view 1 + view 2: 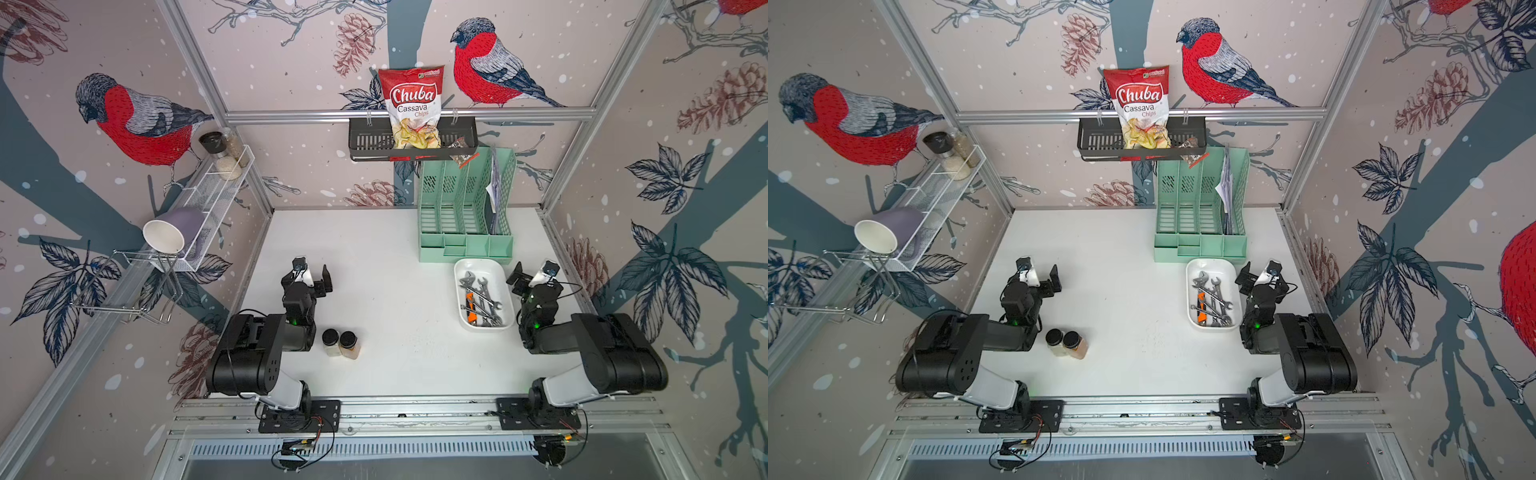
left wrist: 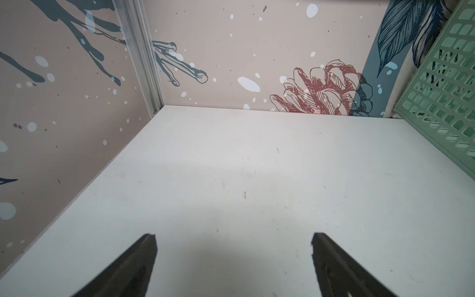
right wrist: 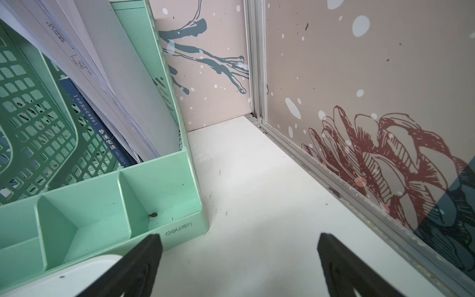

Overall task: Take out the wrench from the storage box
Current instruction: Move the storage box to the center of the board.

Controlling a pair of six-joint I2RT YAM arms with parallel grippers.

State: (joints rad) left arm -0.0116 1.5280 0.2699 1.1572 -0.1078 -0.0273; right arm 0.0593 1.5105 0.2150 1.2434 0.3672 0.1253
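Wrench (image 1: pixel 484 293) in storage box (image 1: pixel 496 271) is judged rigid, heavy, slick steel; a mid-shank grip is advised. Jaws of left gripper (image 2: pixel 234 237) and right gripper (image 3: pixel 239 237) are spread, empty.

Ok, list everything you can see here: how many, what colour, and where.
table: one, white, centre.
storage box: one, white, table's right side.
wrenches: several, silver, piled in the storage box.
orange-handled tool: seemingly one, among the wrenches.
desk organizer: one, mint green, behind the storage box.
papers: a sheaf, white, organizer's rightmost slot.
book: one, dark blue, same slot.
wall basket: one, black, rear rail.
chips bag: one, red and white, in the basket.
spice jars: two, black-lidded, table's left half.
wire shelf: one, white, left wall.
shelf jars: about three, clear, shelf's far end.
cup: one, lilac, lying on the shelf.
left gripper: one, black, open over bare table.
right gripper: one, black, open beside the storage box.
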